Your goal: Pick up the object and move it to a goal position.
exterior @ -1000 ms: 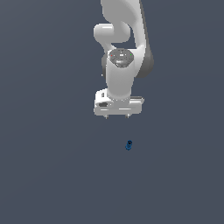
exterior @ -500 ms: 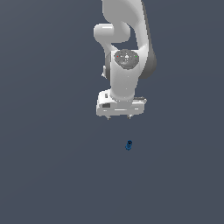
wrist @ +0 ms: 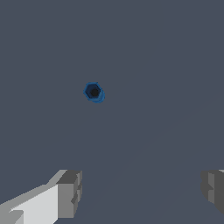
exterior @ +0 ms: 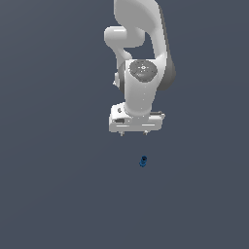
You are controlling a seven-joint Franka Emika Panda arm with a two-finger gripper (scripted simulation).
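Note:
The object (exterior: 143, 161) is a tiny bright-blue cylindrical piece with a dark end, lying on the flat grey ground below the white arm in the exterior view. In the wrist view the object (wrist: 93, 92) shows as a small blue hexagon-like ring with a dark centre. My gripper (exterior: 133, 133) hangs above it and slightly toward the exterior view's left, apart from it. Its two grey fingertips (wrist: 70, 192) stand wide apart, so the gripper (wrist: 142, 189) is open with nothing between them.
Only the white arm (exterior: 141, 53) rising behind the gripper and a uniform dark grey ground (exterior: 58, 194) show in these views.
The gripper has come down and forward toward the object over the last second. The object has not moved.

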